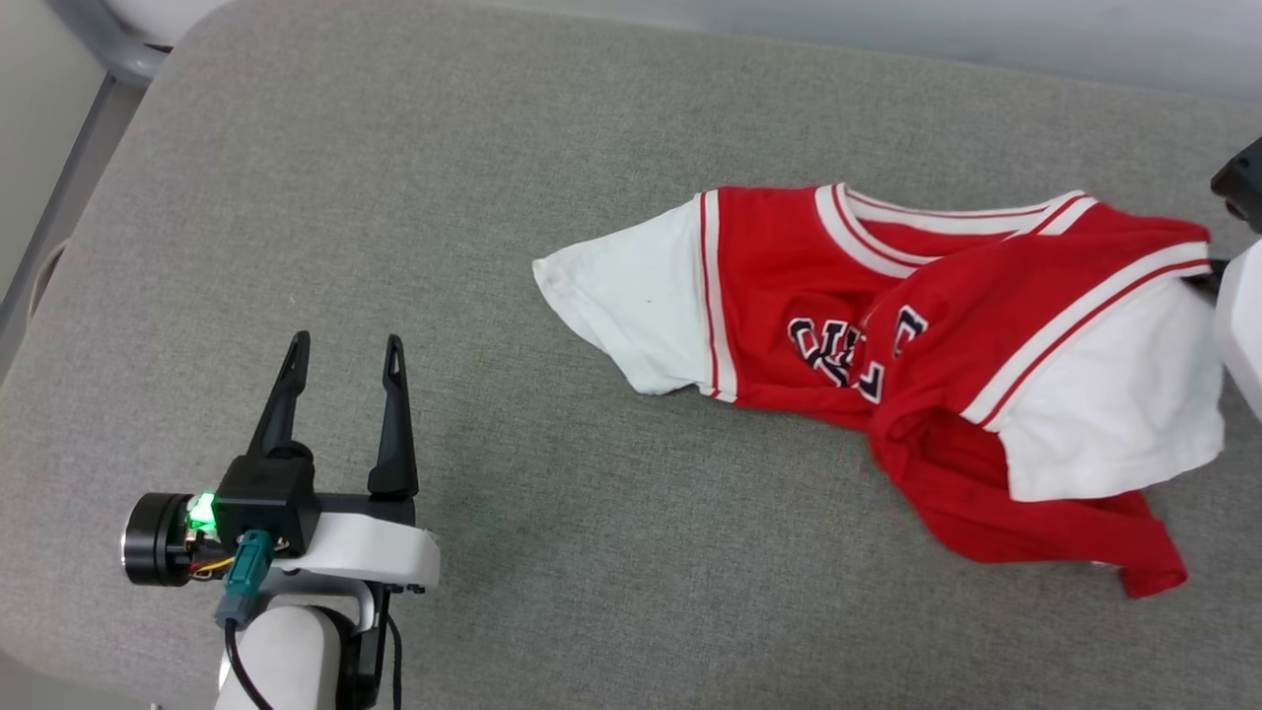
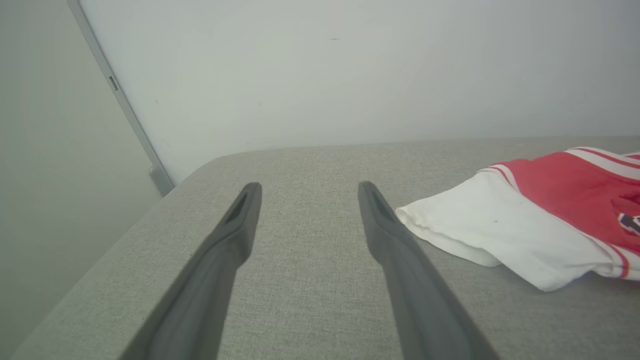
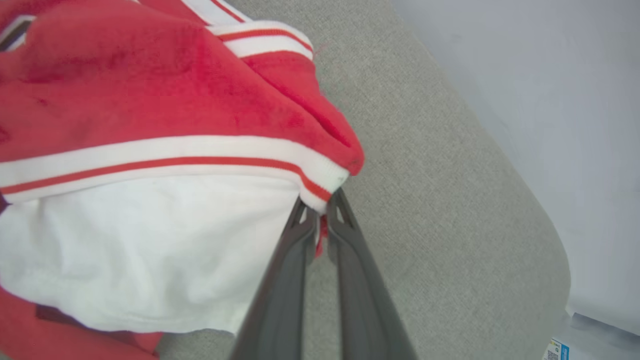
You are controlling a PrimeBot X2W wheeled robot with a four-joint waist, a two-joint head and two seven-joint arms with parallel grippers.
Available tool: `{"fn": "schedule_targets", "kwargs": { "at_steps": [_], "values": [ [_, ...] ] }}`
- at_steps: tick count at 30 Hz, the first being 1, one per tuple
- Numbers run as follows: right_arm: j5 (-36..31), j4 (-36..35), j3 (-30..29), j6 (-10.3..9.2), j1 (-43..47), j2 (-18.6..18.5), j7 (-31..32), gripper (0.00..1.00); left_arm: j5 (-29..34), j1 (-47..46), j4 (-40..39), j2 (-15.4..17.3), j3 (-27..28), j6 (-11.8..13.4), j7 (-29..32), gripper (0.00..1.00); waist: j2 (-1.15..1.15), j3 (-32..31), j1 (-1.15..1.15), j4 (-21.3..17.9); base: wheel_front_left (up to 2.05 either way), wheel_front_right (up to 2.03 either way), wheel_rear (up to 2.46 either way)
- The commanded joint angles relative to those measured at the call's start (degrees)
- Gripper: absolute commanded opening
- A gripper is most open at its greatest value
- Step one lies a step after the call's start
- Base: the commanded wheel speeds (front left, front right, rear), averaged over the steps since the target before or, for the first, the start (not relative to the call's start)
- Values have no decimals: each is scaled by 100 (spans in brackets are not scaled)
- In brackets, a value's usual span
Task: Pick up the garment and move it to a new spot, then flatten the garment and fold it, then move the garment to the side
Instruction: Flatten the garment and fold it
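I count one red jersey T-shirt with white short sleeves [image 1: 789, 266], one grey fabric-covered tabletop [image 1: 493, 148], and two dark long-fingered grippers of mine, the left gripper [image 1: 347, 342] and the right gripper [image 3: 320, 212].

Left end effector [image 1: 346, 342] points forward with fingers spread wide, right end effector [image 3: 320, 212] pinched tight on the garment [image 3: 150, 100].

Grey fabric-covered tabletop [image 1: 552, 148], rounded corners at far left & far right. Lying on it, right of centre: the garment [image 1: 986, 325], red w/ white short sleeves, rumpled & twisted. One white sleeve [image 1: 631, 296] flat on the cloth toward the middle; striped collar [image 1: 887, 232] toward the far edge; red hem [image 1: 1035, 532] bunched near the front.
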Motion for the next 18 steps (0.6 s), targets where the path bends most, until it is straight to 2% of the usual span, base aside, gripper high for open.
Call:
{"fn": "schedule_targets", "kwargs": {
  "at_steps": [1, 9, 14, 18],
  "values": [
    [-109, -23, -54, -10, -109, -36, 99, 0, 33, -51, 0, -26, -1, -34, -14, 100, 0, 71, 0, 51, 0, 0, 0],
    [-839, 257, 250, -10, -929, 212, 645, 0, 50, -280, 15, -174, -34, -115, -14, 100, 0, 494, 0, 287, 0, 0, 0],
    [-1081, 651, 545, -10, -1332, 479, 598, 0, 49, -394, -16, -248, -26, -122, -14, 100, 0, 719, 0, 381, 0, 0, 0],
    [-1023, 1176, 829, -9, -1457, 765, 538, 0, 55, -451, -25, -294, -10, -140, -14, 100, 0, 852, 0, 422, 0, 0, 0]
  ]
}}
